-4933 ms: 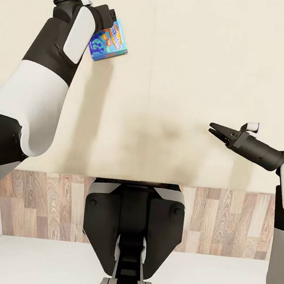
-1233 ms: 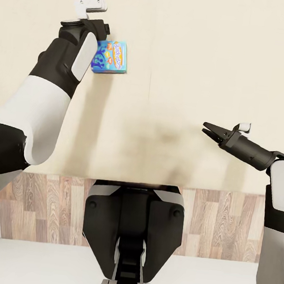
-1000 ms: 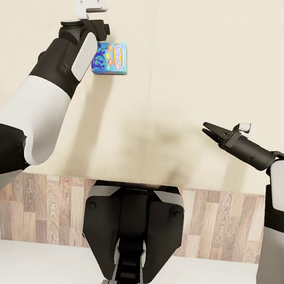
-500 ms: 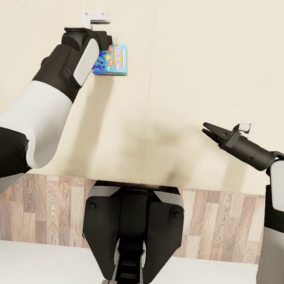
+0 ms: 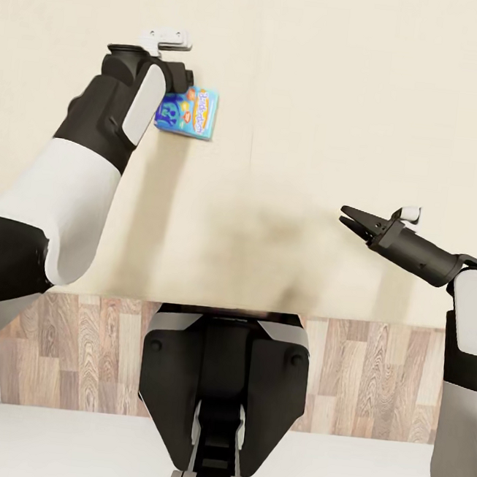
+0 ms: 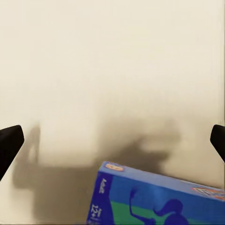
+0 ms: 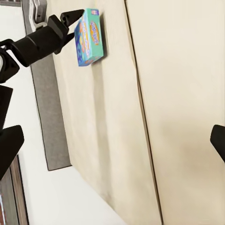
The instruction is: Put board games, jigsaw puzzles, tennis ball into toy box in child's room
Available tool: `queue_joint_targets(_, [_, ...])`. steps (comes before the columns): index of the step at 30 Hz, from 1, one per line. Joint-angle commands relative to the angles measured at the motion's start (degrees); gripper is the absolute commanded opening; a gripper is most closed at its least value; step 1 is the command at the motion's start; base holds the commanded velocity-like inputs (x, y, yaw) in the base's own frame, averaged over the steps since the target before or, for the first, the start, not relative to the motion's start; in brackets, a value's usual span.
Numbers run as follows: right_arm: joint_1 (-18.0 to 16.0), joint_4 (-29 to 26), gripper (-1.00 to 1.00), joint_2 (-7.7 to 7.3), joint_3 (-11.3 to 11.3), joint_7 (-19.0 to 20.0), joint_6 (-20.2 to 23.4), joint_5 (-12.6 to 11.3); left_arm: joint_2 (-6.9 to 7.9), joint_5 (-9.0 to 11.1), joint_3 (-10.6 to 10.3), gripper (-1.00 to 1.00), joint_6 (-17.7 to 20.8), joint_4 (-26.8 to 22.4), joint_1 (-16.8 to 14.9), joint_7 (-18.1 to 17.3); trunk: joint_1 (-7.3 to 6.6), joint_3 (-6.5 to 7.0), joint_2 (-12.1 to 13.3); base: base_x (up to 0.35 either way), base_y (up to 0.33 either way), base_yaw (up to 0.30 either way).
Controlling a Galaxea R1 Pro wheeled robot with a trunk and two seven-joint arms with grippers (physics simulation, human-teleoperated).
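left pincer holding a board game above the bed

the left pincer (image 7: 70,18) is clamped on one end of the blue board game (image 5: 189,113), which sits tilted over the beige bed (image 5: 320,93), far left of the scene. in the left wrist view the box (image 6: 154,199) hangs above its own shadow on the mattress. the right pincer (image 5: 349,217) hovers over the near right part of the bed, jaws parted, nothing in it. wood floor (image 5: 371,377) runs along the bed's near edge.

A home bedroom: a wide beige bed (image 5: 320,93) with a grey frame, over wood-plank flooring (image 5: 73,346).
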Motion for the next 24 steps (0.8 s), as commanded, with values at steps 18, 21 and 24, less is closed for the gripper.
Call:
queue_joint_targets(18, [-0.03, 0.0, 1.0, -0.01, -0.1, 0.29, 0.26, 0.27, 0.09, 0.58, -0.12, 1.0, 9.33, -2.13, 0.65, -4.99, 0.04, 0.32, -0.09, 0.0, 0.0, 0.0])
queue_joint_targets(21, [-0.03, 0.0, 1.0, 0.04, -0.08, 0.29, 0.26, 0.27, 0.17, 0.55, -0.14, 1.0, 10.91, -3.34, 0.65, -6.58, 0.04, 0.32, -0.09, 0.0, 0.0, 0.0])
queue_joint_targets(24, [-0.03, 0.0, 1.0, 0.05, -0.03, 0.29, 0.26, 0.27, 0.14, 0.54, -0.15, 1.0, 12.13, -3.84, 0.65, -6.99, 0.04, 0.32, -0.09, 0.0, 0.0, 0.0])
